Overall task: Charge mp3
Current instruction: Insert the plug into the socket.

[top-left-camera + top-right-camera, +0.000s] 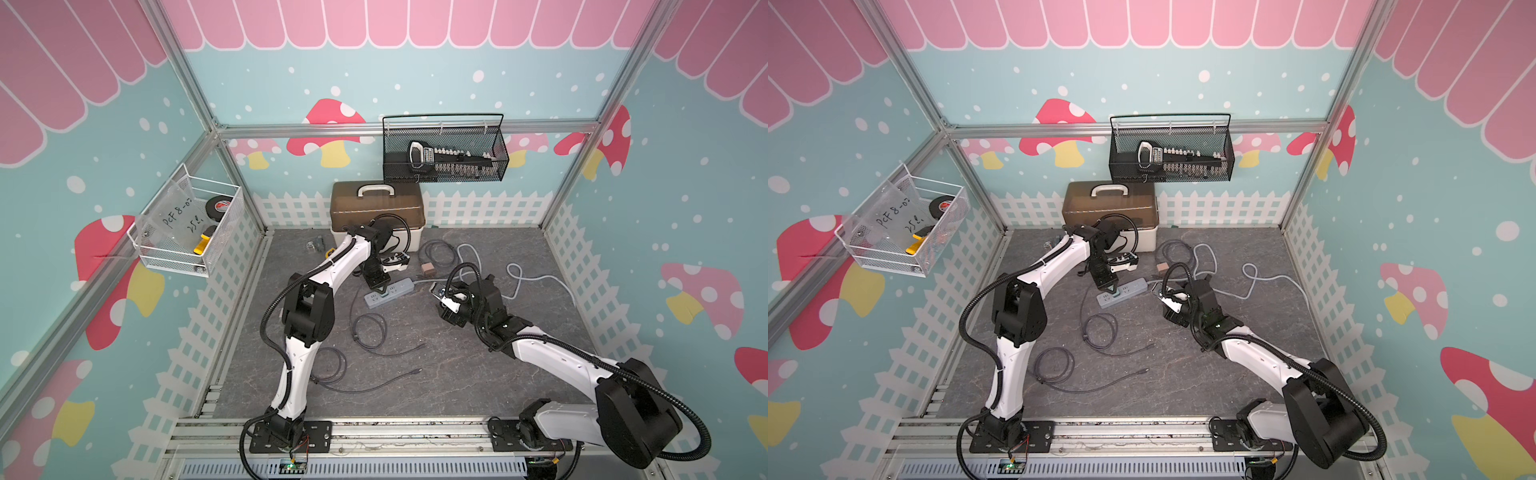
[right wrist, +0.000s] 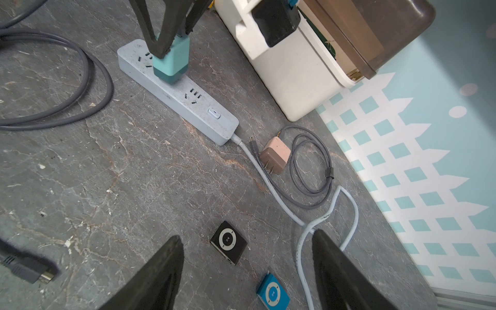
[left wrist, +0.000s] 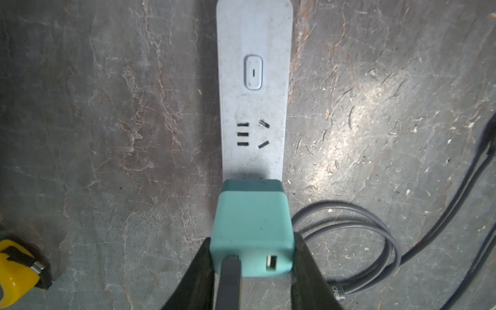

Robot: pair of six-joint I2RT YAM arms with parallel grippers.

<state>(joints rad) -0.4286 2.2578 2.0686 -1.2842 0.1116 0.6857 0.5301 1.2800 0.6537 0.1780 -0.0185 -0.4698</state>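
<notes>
A black mp3 (image 2: 228, 242) and a blue mp3 (image 2: 273, 294) lie flat on the grey floor. My right gripper (image 2: 247, 236) hangs open just above them, one finger on either side and touching neither. The pale blue power strip (image 3: 253, 35) lies further off. On its middle socket stands a teal charger (image 3: 252, 222), and my left gripper (image 3: 252, 241) is shut on the charger's sides. A dark cable plug (image 3: 229, 279) sits in one of its USB ports; the port beside it is free. In a top view the left gripper (image 1: 380, 289) points down onto the strip (image 1: 397, 289).
A pink charger (image 2: 275, 155) with a coiled grey cable (image 2: 314, 166) lies by the strip's cord (image 2: 303, 241). The white toolbox (image 1: 376, 208) stands at the back. Loose grey cables (image 1: 370, 328) loop mid-floor. A yellow tape measure (image 3: 13, 271) lies near the left arm.
</notes>
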